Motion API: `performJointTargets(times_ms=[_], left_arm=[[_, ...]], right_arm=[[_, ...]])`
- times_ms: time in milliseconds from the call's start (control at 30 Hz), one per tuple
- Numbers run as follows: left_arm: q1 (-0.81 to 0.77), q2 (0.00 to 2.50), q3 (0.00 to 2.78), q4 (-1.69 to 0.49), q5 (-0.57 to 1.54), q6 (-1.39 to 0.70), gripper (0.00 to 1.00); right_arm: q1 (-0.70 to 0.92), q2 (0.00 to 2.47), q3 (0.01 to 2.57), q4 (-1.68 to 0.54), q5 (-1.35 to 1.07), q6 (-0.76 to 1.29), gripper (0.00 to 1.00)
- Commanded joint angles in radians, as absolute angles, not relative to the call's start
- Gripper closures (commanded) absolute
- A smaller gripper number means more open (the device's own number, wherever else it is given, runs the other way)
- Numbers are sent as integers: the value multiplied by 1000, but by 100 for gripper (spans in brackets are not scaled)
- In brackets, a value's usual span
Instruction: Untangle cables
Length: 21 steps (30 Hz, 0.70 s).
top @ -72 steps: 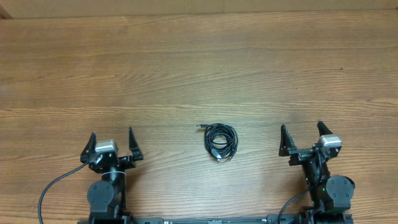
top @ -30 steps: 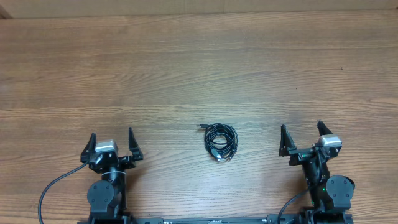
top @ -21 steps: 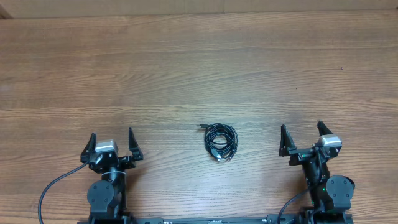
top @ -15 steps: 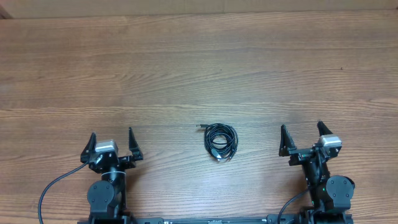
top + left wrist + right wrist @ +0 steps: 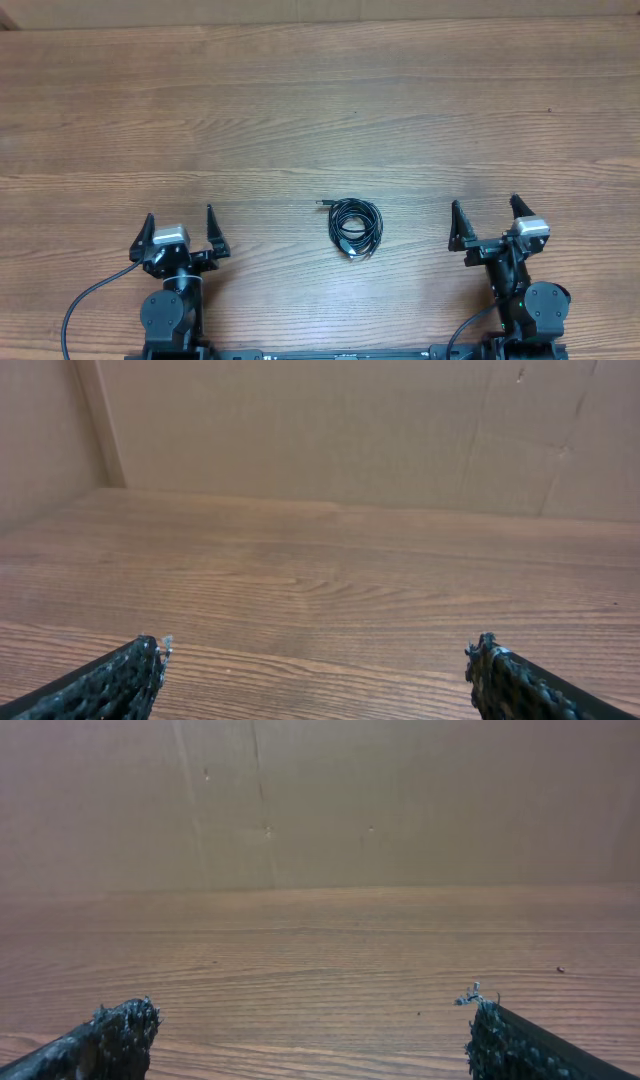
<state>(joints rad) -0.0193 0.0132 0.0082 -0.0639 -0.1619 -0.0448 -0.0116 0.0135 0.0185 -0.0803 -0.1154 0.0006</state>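
Robotics test cell — a bare wood-grain counter walled by plain brown panels, seams and creases visible, with a cabled left arm and right arm mounted at its near edge.

From overhead, the cables lay as one tight coil toward the near edge of the table. The coil was too small to count its strands or tell how they crossed. One plug end stuck out on the coil's far left side, its type unreadable. The left arm and right arm were cut off by the picture's bottom edge. In the wrist views only the tips of the left fingers and right fingers showed, the rest cut off below.
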Motion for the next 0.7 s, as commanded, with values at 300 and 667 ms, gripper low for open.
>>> performJointTargets(times_ms=[300,667], left_arm=[[-19,5,5,-63,-175,-22,1],[-20,5,5,-17,-40,-138,0]], right_arm=[[-7,3,9,-76,-106,7,0],[-7,3,9,-76,-106,7,0]])
